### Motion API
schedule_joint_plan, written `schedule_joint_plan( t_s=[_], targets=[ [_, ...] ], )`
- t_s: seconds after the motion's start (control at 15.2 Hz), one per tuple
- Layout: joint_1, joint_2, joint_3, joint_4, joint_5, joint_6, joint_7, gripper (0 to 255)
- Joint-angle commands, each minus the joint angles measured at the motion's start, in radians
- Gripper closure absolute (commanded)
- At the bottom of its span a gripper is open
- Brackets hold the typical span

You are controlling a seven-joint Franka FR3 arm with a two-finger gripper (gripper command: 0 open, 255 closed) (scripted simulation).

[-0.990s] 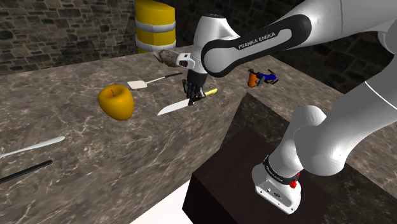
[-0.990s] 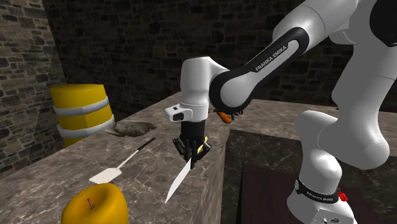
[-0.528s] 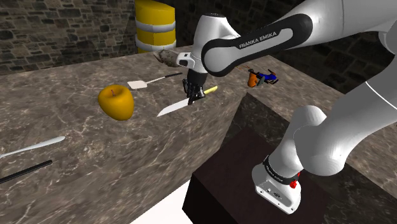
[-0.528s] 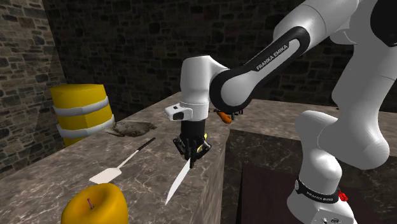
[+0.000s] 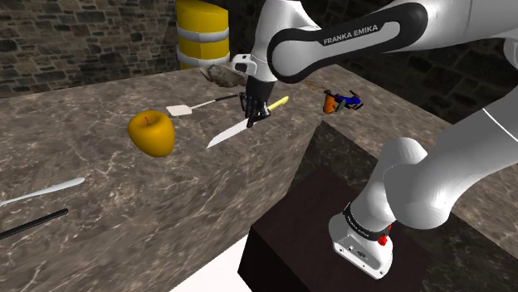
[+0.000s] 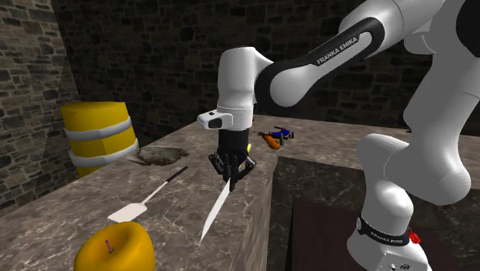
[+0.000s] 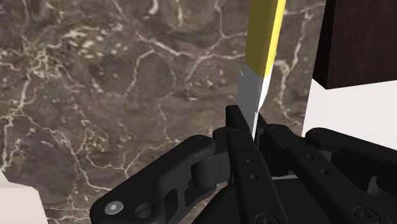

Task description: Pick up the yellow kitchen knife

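The knife [image 5: 235,129] has a yellow handle [image 5: 279,102] and a pale blade. My gripper [image 5: 256,113] is shut on it where blade meets handle. The knife slants over the marble counter [image 5: 100,166], handle end up and blade tip low near the surface; whether the tip touches, I cannot tell. In the second exterior view the gripper [image 6: 233,172] hangs near the counter's edge with the blade [image 6: 215,214] pointing down and towards the camera. In the wrist view the fingers [image 7: 240,130] clasp the grey blade [image 7: 252,95], and the yellow handle [image 7: 264,38] sticks out beyond them.
A yellow apple [image 5: 151,133] and a white spatula [image 5: 195,105] lie to the shoulder view's left of the gripper. A yellow barrel [image 5: 202,33] stands behind. Two long utensils [image 5: 41,192] lie far left. An orange and blue object [image 5: 340,101] sits further back. The dark stand [image 5: 307,232] is below the counter edge.
My gripper has risen with the knife. The handle end has come up, so the blade slants more steeply, while its tip has hardly moved.
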Motion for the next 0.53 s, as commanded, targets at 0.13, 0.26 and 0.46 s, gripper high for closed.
schedule_joint_plan(
  t_s=[0.13,0.26,0.46],
  targets=[
    [0.000,-0.017,0.004,0.039,-0.003,-0.056,0.007,255],
    [-0.001,-0.026,0.006,0.059,-0.005,-0.085,0.010,255],
    [-0.001,-0.031,0.007,0.070,-0.006,-0.101,0.012,255]
  ],
)
